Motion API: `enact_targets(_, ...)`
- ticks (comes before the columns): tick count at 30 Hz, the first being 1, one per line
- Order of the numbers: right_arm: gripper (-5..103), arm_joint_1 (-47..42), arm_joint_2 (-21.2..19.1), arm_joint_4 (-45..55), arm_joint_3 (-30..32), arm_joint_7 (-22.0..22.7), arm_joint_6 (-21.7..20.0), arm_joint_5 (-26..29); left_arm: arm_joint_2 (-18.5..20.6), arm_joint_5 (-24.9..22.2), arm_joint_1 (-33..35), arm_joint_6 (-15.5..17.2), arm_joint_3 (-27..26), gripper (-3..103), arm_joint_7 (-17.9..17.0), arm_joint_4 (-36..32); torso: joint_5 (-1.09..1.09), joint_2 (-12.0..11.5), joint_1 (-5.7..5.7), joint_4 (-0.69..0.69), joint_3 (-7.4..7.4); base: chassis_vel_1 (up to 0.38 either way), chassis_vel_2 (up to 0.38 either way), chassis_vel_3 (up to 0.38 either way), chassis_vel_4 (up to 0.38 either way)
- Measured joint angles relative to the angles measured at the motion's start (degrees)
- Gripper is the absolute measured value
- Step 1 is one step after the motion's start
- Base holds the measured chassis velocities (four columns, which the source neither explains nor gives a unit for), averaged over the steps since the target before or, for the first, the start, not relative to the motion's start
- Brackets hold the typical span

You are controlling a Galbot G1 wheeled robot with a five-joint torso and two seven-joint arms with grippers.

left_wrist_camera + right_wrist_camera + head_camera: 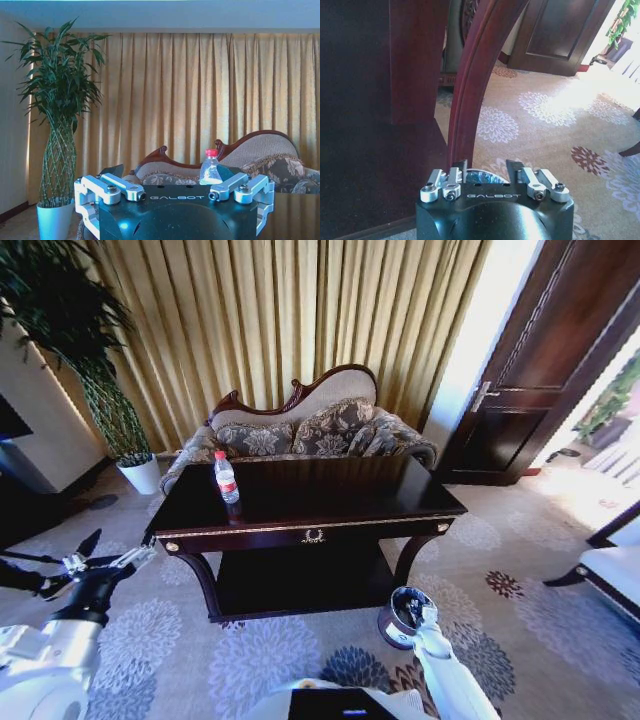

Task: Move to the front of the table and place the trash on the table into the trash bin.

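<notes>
A clear bottle (227, 478) with a red cap and red-white label stands upright on the left part of the dark glossy table (330, 502). The left wrist view shows the bottle (210, 169) ahead, beyond the gripper body. My left gripper (120, 548) is open and hangs left of the table's front left corner, apart from the bottle. Beside the front right table leg (475, 85), the small round trash bin (395, 625) stands on the carpet. My right gripper (418, 612) is open right over the bin's rim, and the bin's shiny inside (480, 177) shows between its fingers.
A patterned carved-wood sofa (300, 430) stands behind the table, before gold curtains. A tall plant in a white pot (140, 472) is at the back left. A dark door (540, 370) is at the back right, and a seat's edge (610, 565) at the right. Flowered carpet lies around the table.
</notes>
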Motion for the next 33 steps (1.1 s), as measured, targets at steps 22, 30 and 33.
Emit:
enact_targets(22, 100, -4.14, -0.98, 8.26, 0.35, -0.61, -3.01, 2.33, -0.12, 0.18, -0.16, 0.03, 0.60, 100, 0.01, 0.00, 0.02, 0.00, 0.00, 0.00, 0.00, 0.000, 0.000, 0.000, 0.000)
enact_targets(30, 100, -12.67, -3.64, 29.59, 1.01, -6.58, -4.78, 10.45, -0.49, 0.80, -0.80, -0.10, 1.91, 100, 0.11, 0.00, 0.00, 0.01, -0.01, 0.00, -0.01, 0.000, 0.000, 0.000, 0.000)
enact_targets(33, 100, -15.94, -4.84, 37.42, 1.35, -8.23, -3.93, 10.71, -0.69, 1.23, -1.02, -0.12, 2.51, 100, 0.17, 0.00, -0.01, 0.00, 0.00, 0.01, 0.00, 0.000, 0.000, 0.000, 0.000)
